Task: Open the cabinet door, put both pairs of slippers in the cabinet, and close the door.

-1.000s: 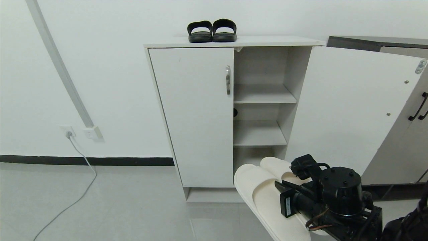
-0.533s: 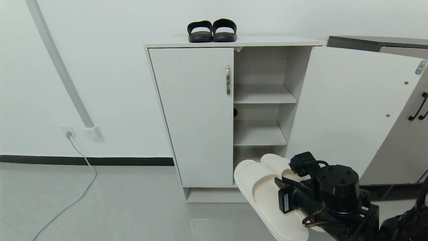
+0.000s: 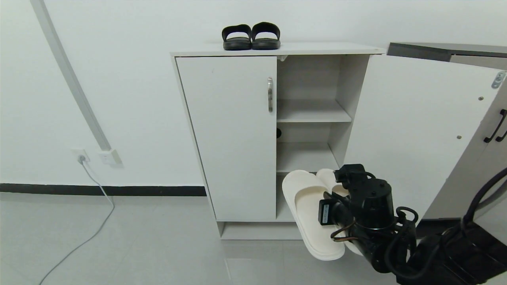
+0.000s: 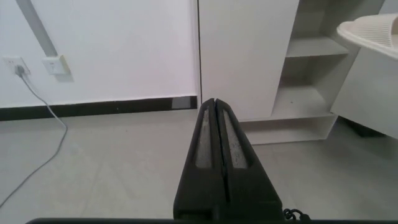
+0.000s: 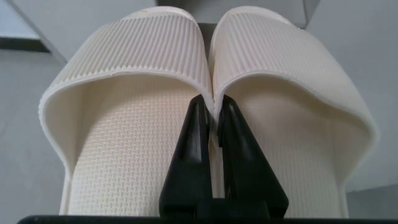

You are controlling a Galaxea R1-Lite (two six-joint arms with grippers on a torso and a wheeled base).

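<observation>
Between the right fingers (image 5: 194, 143), pinched shut, run the white slippers' (image 5: 137, 112) adjoining inner edges; left fingers (image 4: 205, 143) closed.

A bare indoor room, perhaps an entryway: a white cabinet (image 3: 225, 138) against a plain wall (image 3: 138, 99), sockets (image 3: 81, 155) left of it, glossy grey floor (image 3: 119, 245) beneath it.

Right arm (image 3: 374, 209) stretched forward, right jaws clamped; left jaws closed.

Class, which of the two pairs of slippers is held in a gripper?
The white pair, pinched by the right gripper before the open cabinet; the black pair sits on the cabinet's top.
</observation>
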